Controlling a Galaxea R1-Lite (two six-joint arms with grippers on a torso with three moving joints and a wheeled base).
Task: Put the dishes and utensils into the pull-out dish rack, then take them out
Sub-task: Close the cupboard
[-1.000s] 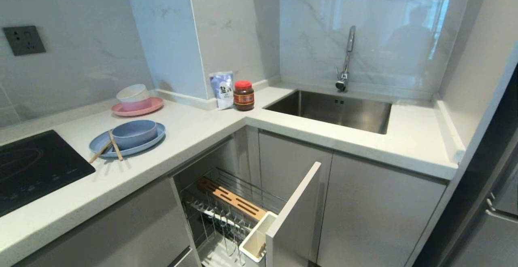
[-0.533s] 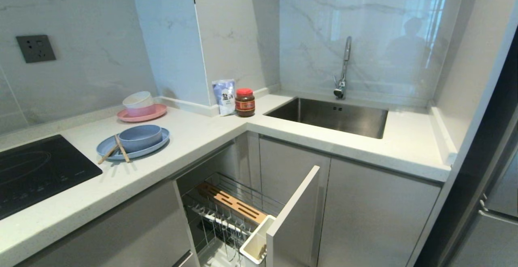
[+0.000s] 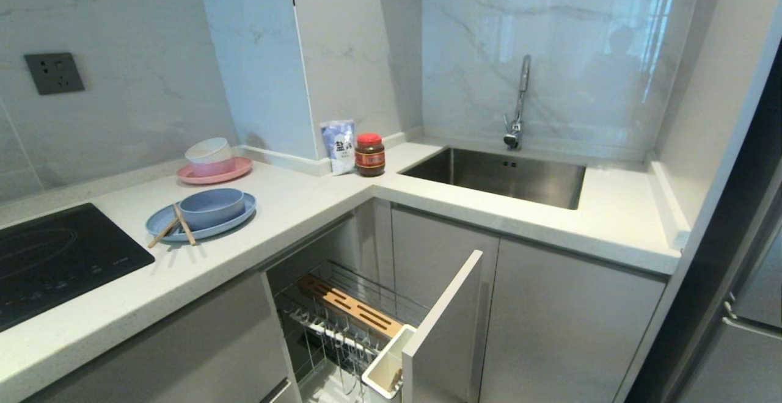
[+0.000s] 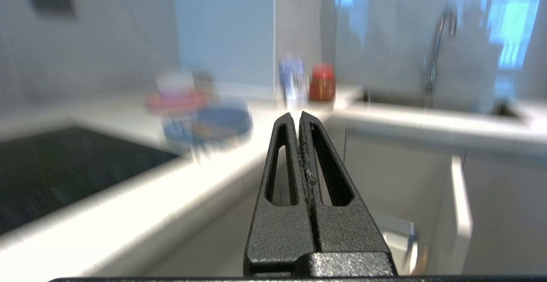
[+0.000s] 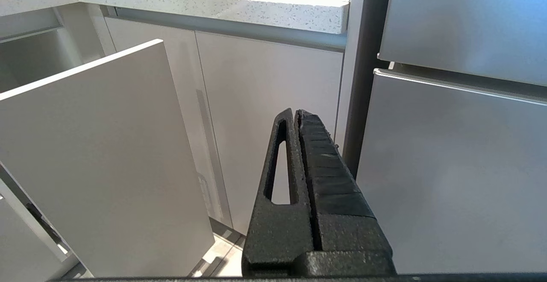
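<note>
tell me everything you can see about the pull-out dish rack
The pull-out dish rack is a chrome wire basket, pulled out of the cabinet below the white countertop. A light wooden strip with long slots lies across its top wires. A white plastic cutlery caddy sits at its front corner, against the flat grey front panel, which stands upright. Upright wire dividers fill the basket. No plate or bowl shows in it. Neither gripper touches it.
</note>
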